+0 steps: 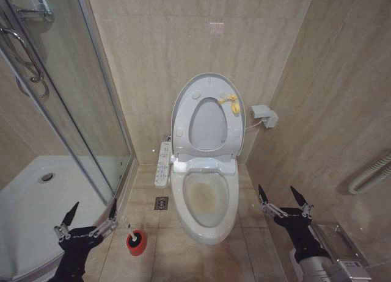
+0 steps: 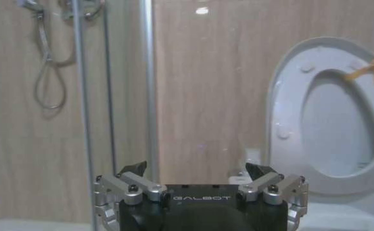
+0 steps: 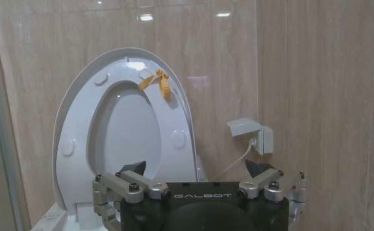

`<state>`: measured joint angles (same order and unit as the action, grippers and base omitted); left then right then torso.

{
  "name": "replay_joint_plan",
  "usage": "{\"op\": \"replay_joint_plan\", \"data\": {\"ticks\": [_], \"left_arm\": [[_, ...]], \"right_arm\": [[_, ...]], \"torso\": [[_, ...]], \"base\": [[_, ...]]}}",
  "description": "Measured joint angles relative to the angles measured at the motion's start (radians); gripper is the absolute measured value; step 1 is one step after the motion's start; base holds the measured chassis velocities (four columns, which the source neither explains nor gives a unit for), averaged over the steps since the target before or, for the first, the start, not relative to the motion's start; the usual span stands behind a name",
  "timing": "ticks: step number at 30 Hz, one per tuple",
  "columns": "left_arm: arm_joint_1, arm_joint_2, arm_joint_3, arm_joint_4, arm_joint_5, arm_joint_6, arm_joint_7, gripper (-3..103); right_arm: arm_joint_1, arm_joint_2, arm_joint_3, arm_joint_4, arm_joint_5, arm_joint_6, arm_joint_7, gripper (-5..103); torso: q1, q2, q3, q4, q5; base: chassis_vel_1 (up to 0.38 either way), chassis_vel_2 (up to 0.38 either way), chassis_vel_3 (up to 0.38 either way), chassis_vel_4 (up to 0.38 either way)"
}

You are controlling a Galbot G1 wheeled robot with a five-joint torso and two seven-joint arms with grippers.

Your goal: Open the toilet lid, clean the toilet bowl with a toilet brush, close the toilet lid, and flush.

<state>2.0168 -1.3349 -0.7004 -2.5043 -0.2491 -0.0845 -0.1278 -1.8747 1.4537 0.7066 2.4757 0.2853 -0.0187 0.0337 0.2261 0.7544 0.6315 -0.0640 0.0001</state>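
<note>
Now: toilet lid (image 1: 208, 120) up, ahead between both | toilet brush (image 1: 135, 240) just right of spread, empty left gripper (image 1: 90, 215) | right gripper (image 1: 282, 198) spread | risk: thin handle slips, red holder (image 1: 137, 244) tips.

Even, fairly bright overhead light fills the room. Small bright ceiling-lamp reflections sit on the glossy wall tiles (image 3: 315, 72) above the raised toilet lid (image 3: 119, 72) in both wrist views. The head view is sharp, with wide-angle bending of the shower door frame (image 1: 91, 93) left of the lid. The left wrist view is soft and hazy; the lid (image 2: 290, 86) there looks blurred. Shadows are faint.
</note>
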Motion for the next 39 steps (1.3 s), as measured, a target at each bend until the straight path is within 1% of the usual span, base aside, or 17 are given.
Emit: {"op": "replay_joint_plan", "data": {"ticks": [1,4,7,17,39], "left_arm": [[0.000,0.000,0.000,0.000,0.000,0.000,0.000,100],[-0.004,0.003,-0.006,0.001,0.020,-0.036,0.046,100],[-0.007,0.001,0.003,0.002,0.021,-0.044,0.056,100],[-0.010,0.006,-0.008,0.003,0.034,-0.046,0.068,100],[-0.012,0.007,-0.009,0.004,0.037,-0.045,0.068,100]], "right_arm": [[0.000,0.000,0.000,0.000,0.000,0.000,0.000,100],[0.000,0.000,0.000,0.000,0.000,0.000,0.000,100],[0.000,0.000,0.000,0.000,0.000,0.000,0.000,100],[0.000,0.000,0.000,0.000,0.000,0.000,0.000,100],[0.000,0.000,0.000,0.000,0.000,0.000,0.000,100]], "torso": [[0.000,0.000,0.000,0.0000,0.0000],[0.000,0.000,0.000,-0.0002,0.0000],[0.000,0.000,0.000,-0.0001,0.0000],[0.000,0.000,0.000,-0.0001,-0.0001],[0.000,0.000,0.000,-0.0001,-0.0001]], "base": [[0.000,0.000,0.000,0.000],[0.000,0.000,0.000,0.000],[0.000,0.000,0.000,0.000],[0.000,0.000,0.000,0.000],[0.000,0.000,0.000,0.000]]}}
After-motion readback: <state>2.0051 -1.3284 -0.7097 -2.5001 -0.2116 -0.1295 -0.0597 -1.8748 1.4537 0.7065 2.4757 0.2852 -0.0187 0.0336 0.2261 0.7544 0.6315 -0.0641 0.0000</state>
